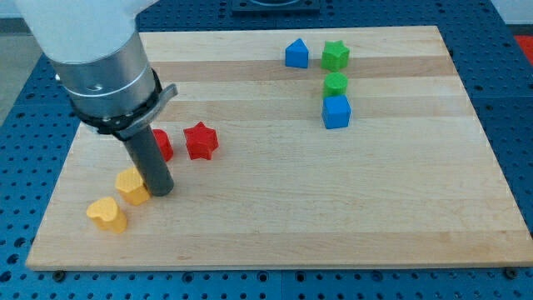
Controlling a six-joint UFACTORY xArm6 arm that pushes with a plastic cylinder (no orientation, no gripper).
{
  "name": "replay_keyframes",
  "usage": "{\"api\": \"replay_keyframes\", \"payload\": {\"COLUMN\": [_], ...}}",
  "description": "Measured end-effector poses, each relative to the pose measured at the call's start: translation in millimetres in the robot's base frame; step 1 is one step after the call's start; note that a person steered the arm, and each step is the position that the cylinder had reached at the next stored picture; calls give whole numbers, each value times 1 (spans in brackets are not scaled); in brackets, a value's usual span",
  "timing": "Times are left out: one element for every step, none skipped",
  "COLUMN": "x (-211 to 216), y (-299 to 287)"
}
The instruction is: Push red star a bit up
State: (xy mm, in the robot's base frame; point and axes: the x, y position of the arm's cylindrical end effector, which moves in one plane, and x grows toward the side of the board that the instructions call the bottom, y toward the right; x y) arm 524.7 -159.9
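Red star (201, 140) sits in the left half of the surface (275, 208), a pale wooden board with long grain bands running from the view's left to its right, laid on a blue perforated table (512, 125) that shows along every edge. Being a star, it has no clear long axis; one point aims toward 12 o'clock and the others spread evenly around it. Just at its 9 o'clock lies a second red block (163, 145), partly hidden behind my rod, so its shape cannot be told. My tip (161, 192) rests on the surface at about 7 o'clock from the star, near it but apart, and touches or nearly touches a yellow block (132, 185) at the tip's 9 o'clock. A yellow heart (107, 214) lies further out at 8 o'clock. Well apart, toward 2 o'clock from the star, stand a blue triangular block (296, 54), a green star (336, 55), a green round block (335, 83) and a blue cube (336, 112) just below it. I carry no jaws, only the rod under a grey cylinder (108, 71).
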Motion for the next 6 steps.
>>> {"api": "replay_keyframes", "payload": {"x": [-2, -19, -31, -51, -63, -81], "y": [0, 33, 61, 64, 59, 68]}}
